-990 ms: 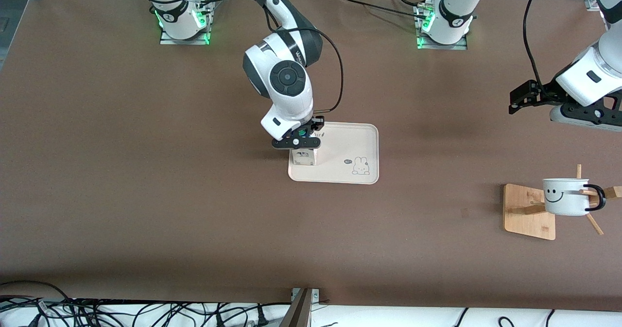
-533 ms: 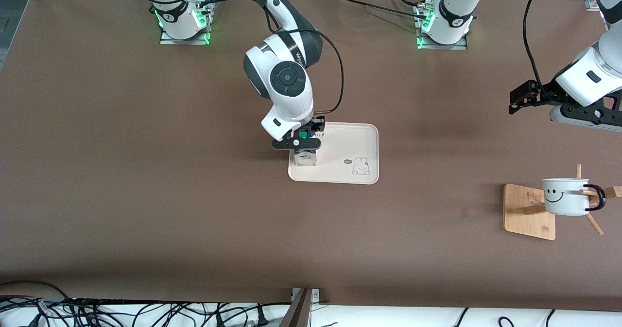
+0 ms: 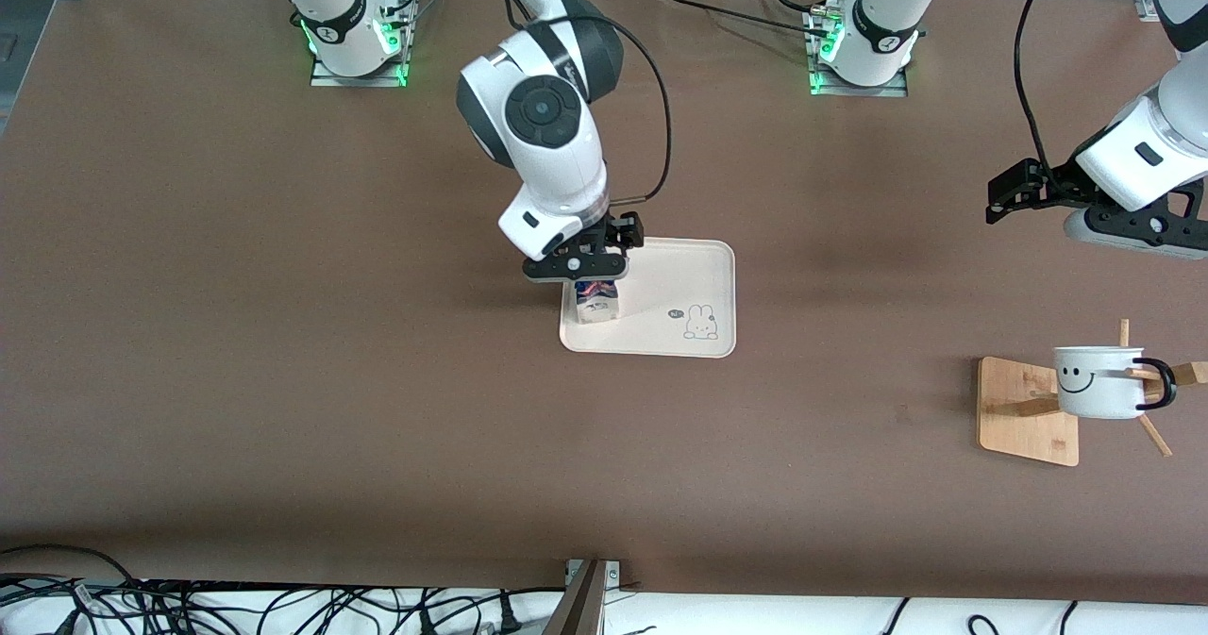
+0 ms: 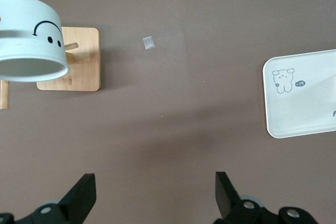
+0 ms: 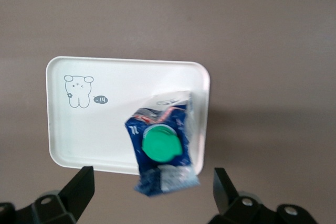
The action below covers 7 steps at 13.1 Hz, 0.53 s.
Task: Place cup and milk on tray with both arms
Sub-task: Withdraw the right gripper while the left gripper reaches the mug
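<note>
The milk (image 3: 596, 303) stands upright on the cream tray (image 3: 675, 276), toward the right arm's end. Its green cap faces up in the right wrist view, milk (image 5: 163, 145) on tray (image 5: 105, 124). My right gripper (image 3: 581, 263) (image 5: 152, 179) hangs just above the carton, open and clear of it. The white smiley cup (image 3: 1095, 382) (image 4: 31, 40) hangs on a peg of the bamboo stand (image 3: 1024, 409). My left gripper (image 3: 1012, 196) (image 4: 154, 182) waits open in the air over bare table, with nothing between its fingers.
The bamboo stand (image 4: 81, 61) sits near the left arm's end of the brown table. A small pale scrap (image 4: 148, 42) lies on the table between stand and tray (image 4: 302, 114). Cables run along the table's front edge.
My right gripper has opened, let go of the milk and risen above it. The carton stays standing on the tray. The left arm has barely shifted.
</note>
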Available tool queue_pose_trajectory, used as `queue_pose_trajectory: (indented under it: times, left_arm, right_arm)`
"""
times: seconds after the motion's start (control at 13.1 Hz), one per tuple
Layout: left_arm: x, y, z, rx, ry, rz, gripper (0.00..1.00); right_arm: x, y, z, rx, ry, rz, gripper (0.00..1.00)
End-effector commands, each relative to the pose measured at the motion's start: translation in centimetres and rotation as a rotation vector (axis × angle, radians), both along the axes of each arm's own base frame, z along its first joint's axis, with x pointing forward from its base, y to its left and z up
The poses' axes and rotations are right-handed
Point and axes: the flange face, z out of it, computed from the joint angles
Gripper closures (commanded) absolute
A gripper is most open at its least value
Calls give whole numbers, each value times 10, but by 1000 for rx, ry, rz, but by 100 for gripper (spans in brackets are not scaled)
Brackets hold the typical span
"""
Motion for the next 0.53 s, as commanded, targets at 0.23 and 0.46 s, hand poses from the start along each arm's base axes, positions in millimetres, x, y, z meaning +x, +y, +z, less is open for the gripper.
queue_pose_trajectory:
  times: [0.23, 0.46]
  left_arm:
    - [3, 0, 7, 18, 2, -3, 0]
    - [3, 0, 7, 18, 2, 0, 0]
  right_arm:
    - [31, -111, 88, 10, 43, -32, 0]
    - [38, -171, 114, -15, 61, 6, 0]
